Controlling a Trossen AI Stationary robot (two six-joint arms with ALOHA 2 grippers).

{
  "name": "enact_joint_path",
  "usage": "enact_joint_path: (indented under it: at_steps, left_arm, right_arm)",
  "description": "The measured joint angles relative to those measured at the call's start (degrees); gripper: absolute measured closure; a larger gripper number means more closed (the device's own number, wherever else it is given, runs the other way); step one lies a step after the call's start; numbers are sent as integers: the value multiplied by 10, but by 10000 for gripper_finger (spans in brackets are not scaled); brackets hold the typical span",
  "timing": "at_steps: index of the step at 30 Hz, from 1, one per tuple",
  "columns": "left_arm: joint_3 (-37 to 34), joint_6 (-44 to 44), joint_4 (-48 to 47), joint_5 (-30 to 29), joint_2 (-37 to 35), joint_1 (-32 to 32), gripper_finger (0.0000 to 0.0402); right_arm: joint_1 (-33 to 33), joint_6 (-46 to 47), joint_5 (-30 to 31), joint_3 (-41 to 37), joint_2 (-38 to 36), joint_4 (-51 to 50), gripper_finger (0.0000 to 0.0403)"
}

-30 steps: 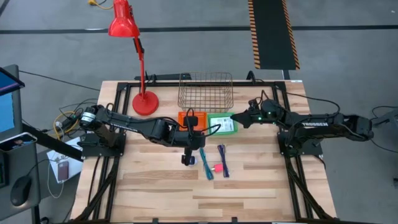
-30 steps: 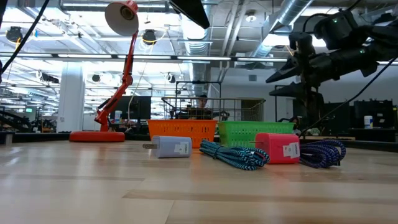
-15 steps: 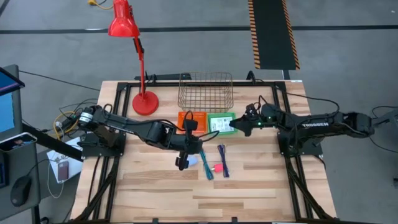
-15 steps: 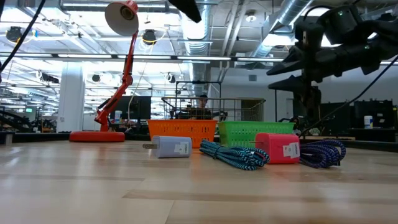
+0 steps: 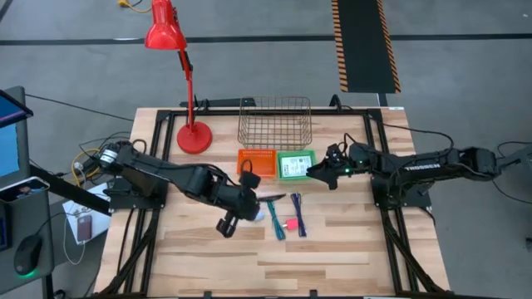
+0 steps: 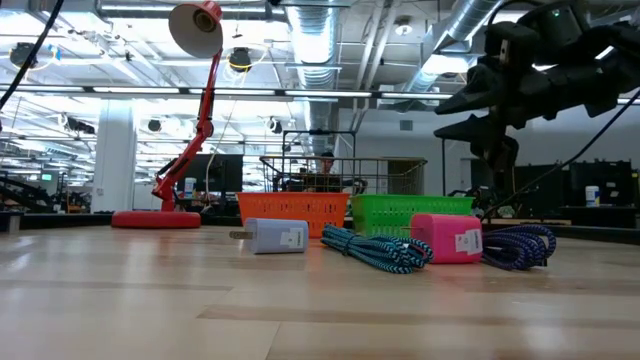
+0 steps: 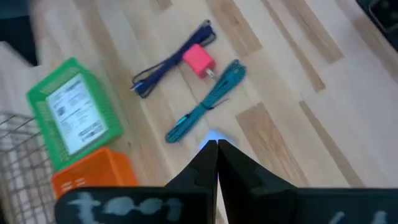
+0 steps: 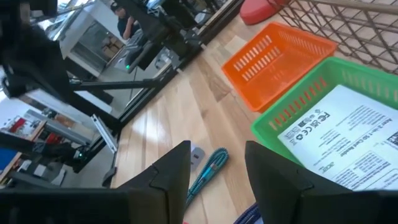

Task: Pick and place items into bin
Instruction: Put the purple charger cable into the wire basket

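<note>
Teal cable point(image 5: 275, 218) lies just beside the left gripper point(image 5: 226, 226), fingers together; right gripper point(image 5: 314, 170), fingers apart, hovers over the green bin point(image 5: 296, 165).

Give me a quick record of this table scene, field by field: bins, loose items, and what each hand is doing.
Bins: small orange plastic basket; small green plastic basket holding a white printed card; wire basket behind them
Loose items: pale blue charger block, teal braided cable, pink charger block, dark blue braided cable
Left hand: shut, empty, beside the items
Right hand: open, at the green basket's edge
</note>
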Motion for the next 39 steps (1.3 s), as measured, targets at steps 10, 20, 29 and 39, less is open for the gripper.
enact_joint_path:
  at_steps: [10, 20, 29, 39]
  left_arm:
    - [0, -20, -3, -10, -137, 27, 401]
    - [-188, -90, 183, -79, -355, 31, 401]
    - [-487, -191, 429, -102, -545, 30, 401]
    - [-631, -230, 555, -112, -642, 30, 401]
  right_arm:
    - [62, 24, 17, 0, 0, 1, 255]
    - [211, 71, 179, 0, 0, 1, 255]
    - [291, 118, 279, 0, 5, 0, 255]
    - [321, 120, 381, 100, 59, -159, 255]
